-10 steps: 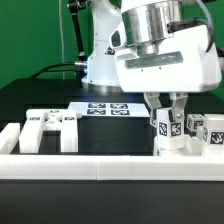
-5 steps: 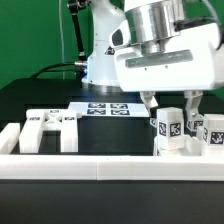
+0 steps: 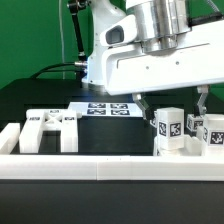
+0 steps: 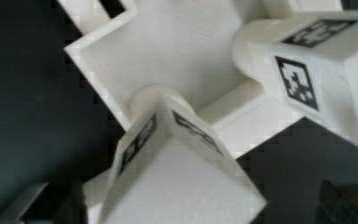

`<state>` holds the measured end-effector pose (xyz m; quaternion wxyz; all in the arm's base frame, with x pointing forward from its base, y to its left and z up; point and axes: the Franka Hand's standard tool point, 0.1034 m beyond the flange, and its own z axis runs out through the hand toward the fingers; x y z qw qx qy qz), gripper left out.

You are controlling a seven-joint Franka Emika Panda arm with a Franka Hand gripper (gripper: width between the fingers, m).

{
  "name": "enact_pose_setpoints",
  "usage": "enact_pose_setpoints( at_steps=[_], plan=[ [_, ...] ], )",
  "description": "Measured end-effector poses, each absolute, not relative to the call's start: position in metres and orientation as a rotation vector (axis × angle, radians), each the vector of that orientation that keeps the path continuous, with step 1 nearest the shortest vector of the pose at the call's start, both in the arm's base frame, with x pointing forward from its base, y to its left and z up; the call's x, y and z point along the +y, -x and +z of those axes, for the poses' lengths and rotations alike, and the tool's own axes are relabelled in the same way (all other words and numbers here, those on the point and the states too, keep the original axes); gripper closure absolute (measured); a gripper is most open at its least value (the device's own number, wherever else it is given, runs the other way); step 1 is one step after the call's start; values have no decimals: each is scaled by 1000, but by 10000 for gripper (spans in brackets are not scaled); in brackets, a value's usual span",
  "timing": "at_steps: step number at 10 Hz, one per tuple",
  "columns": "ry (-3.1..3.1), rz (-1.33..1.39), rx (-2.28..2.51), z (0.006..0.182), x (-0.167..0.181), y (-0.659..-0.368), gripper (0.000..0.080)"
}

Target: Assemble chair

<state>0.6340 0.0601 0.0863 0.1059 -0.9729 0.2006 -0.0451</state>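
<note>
Our large white two-finger gripper (image 3: 173, 103) stands with jaws wide apart astride the small white blocky plastic chair leg (image 3: 168, 130), apparently so that it stands upright unaided.

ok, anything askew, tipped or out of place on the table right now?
Nothing stands out. The tagged chair pieces stand upright at the exterior view's right, beneath the open gripper. The white panel sits at the left. Nothing looks tipped or broken.

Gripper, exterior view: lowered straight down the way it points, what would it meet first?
Probably the upright tagged chair part right below the open gripper. Its fingers seem to straddle that part, so the palm might touch its top first, though depth is unclear.
</note>
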Motion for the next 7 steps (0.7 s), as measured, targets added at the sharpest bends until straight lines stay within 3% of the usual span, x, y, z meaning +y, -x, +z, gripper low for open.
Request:
enact_pose_setpoints(
  at_steps=[7],
  plan=[
    [2976, -238, -414, 87, 58, -636, 150]
  ],
)
